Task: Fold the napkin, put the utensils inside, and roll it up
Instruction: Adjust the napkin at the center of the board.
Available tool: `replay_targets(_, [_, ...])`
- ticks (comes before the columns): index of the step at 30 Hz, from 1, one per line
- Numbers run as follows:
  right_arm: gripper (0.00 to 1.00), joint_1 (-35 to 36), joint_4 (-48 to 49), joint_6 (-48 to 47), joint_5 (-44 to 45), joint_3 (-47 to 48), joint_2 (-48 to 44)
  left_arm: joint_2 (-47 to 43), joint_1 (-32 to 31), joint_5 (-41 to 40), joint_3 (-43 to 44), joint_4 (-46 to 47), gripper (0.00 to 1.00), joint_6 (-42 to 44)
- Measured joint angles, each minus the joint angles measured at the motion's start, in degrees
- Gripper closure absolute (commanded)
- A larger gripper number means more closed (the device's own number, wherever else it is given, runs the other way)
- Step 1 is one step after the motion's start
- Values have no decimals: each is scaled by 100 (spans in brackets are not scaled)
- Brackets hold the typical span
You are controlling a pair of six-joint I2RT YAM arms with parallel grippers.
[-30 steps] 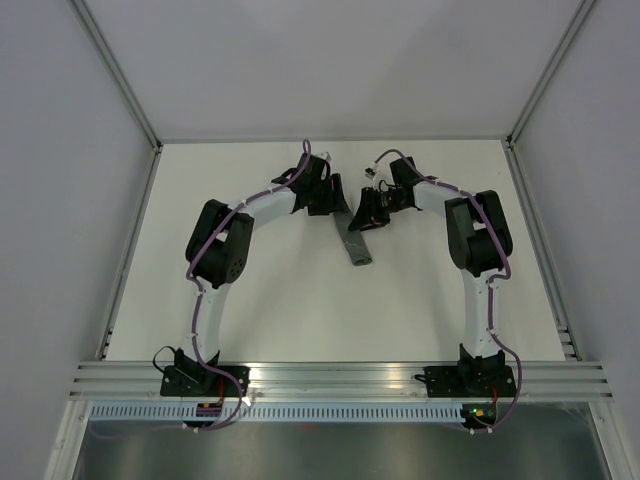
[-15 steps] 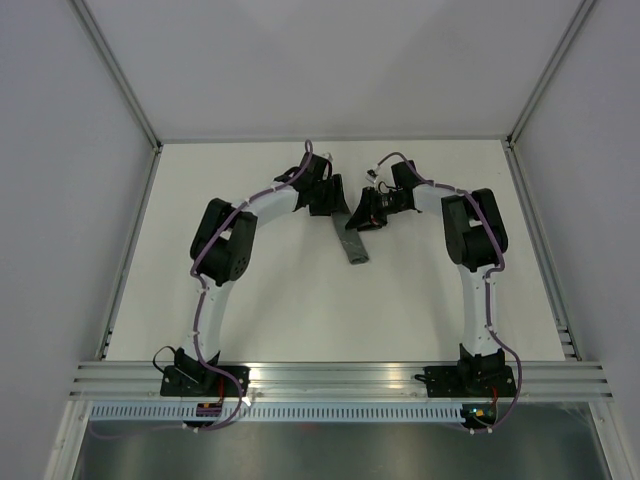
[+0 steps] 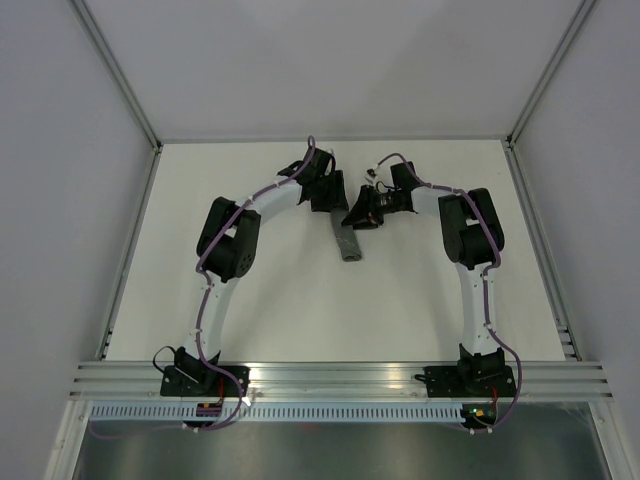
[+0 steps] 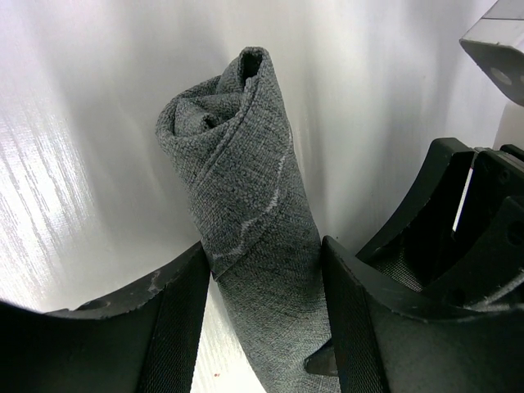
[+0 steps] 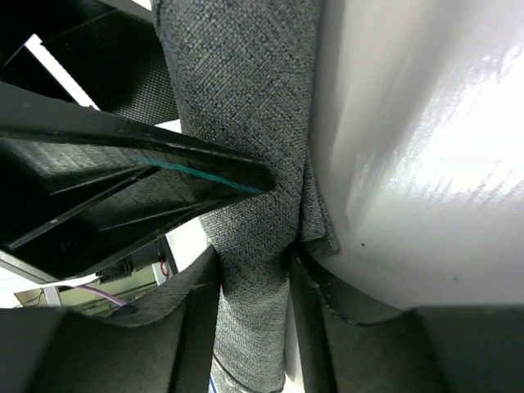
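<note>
The napkin (image 3: 346, 243) is a dark grey cloth rolled into a narrow tube, lying at a slant in the far middle of the white table. My left gripper (image 3: 335, 205) is part open around the roll's upper part; in the left wrist view (image 4: 264, 246) the roll (image 4: 237, 164) sits between both fingers with its spiral end pointing away. My right gripper (image 3: 358, 218) pinches the same roll from the right; in the right wrist view (image 5: 254, 254) its fingers squeeze the cloth (image 5: 246, 98) thin. No utensils show.
The white table (image 3: 250, 290) is bounded by grey walls and an aluminium rail (image 3: 340, 375) at the near edge. The two grippers are close together, the left one's fingers (image 5: 123, 172) almost touching the right one's.
The right gripper has shifted a little to the left. The roll's free lower end has moved slightly with it.
</note>
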Motion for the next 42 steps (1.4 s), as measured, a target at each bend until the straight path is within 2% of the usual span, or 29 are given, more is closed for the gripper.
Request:
replay_targets(12, [48,-17,-240,-197,223,76,-153,79,-4,-87,190,-221,39,125])
replay_targets(21, [48,-92,-315,-275,345,76,-214,90,-4,-133,240,-284,38,157])
replay_targets(32, [61,-101,-684,-632,662,269,-295,98,-4,-136,291,-352,34,243])
replay_targets(42, [64,-101,-994,-1049,951,343,-304,66,-4,-87,297,-343,32,330])
